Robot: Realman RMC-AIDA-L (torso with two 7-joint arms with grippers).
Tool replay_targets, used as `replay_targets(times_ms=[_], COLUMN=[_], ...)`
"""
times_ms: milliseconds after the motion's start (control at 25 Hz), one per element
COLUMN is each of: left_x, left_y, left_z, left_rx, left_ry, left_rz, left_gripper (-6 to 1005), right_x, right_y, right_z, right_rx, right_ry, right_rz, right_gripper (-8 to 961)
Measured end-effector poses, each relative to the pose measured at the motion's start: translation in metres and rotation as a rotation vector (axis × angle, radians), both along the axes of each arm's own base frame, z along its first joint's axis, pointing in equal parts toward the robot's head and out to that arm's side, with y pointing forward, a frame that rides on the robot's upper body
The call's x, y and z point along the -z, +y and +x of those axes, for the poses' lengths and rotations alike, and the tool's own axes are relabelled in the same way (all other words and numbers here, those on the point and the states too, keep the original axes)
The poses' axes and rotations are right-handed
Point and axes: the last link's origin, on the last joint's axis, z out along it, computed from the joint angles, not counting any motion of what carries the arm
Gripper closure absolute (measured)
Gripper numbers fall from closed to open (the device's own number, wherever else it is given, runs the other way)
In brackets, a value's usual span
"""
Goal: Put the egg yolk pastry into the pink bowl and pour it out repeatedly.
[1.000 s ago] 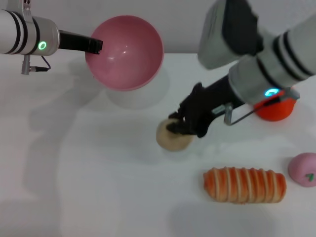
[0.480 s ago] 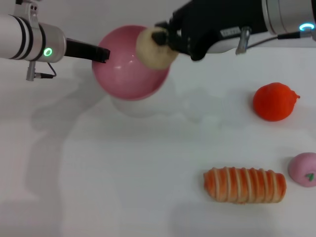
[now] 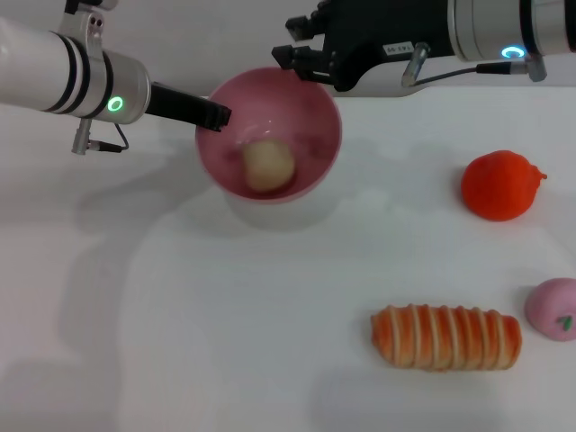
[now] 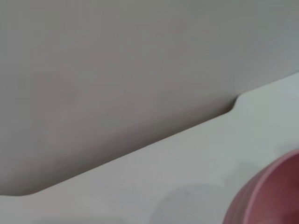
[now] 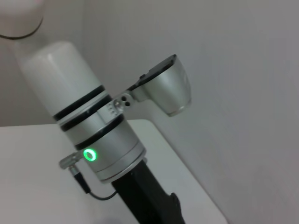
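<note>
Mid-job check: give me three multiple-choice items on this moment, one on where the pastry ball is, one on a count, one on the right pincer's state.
1. Where is the small pale beige egg yolk pastry ball?
A. inside the glossy pink plastic bowl
B. on the white table
C. in the right pincer

2. How many food items lie on the table outside the bowl?
A. one
B. three
C. five

3. The right pincer is:
A. shut on the pastry
B. open and holding nothing
C. gripping the bowl rim

Key: 1 A, the pastry ball sits in the bowl, which the left pincer holds by its rim. 2 B, the orange round fruit, the striped orange-and-cream bread roll and the pink bun with a green mark lie on the table. 3 B, the right pincer hangs at the bowl's far rim, fingers apart.
</note>
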Motion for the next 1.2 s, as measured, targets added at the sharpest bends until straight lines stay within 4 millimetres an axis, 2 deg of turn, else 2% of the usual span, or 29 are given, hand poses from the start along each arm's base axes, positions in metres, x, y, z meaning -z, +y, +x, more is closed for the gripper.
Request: replay_targets(times_ms=[240, 400, 640, 760, 800, 840, 960, 1200], left_x=[0.002, -0.002, -0.004, 0.008, 0.008, 0.028, 0.048, 0.071], left_y=[0.000, 0.005, 0.009, 0.008, 0.008, -0.001, -0.013, -0.032], left_z=[0.004, 0.008, 0.021, 0.041, 0.041, 0.058, 0.071, 0.089], left_rx=[0.013, 0.043, 0.133, 0.273, 0.273, 0.394, 0.502, 0.654], left_ry=[0.007, 0.000, -0.036, -0.067, -0.067, -0.067, -0.035, 0.060], left_rz=[-0.007, 0.043, 0.125, 0.184, 0.184, 0.180, 0.201, 0.331], left_gripper=[932, 932, 931, 931, 931, 931, 930, 930], right_x=[-0.010, -0.041, -0.086, -0.099, -0.099, -0.101, -0.114, -0.126], right_y=[0.003, 0.001, -0.024, -0.036, -0.036, -0.037, -0.039, -0.048], right_z=[0.009, 0.028, 0.073, 0.103, 0.103, 0.110, 0.138, 0.161], right_rx=[0.017, 0.033, -0.097, -0.122, -0.122, -0.103, -0.032, -0.017], right_ry=[0.093, 0.333, 0.731, 0.845, 0.845, 0.864, 0.924, 0.993], right_rz=[0.081, 0.173, 0.411, 0.554, 0.554, 0.578, 0.661, 0.734], right_gripper=[589, 507, 404, 404, 404, 404, 404, 404])
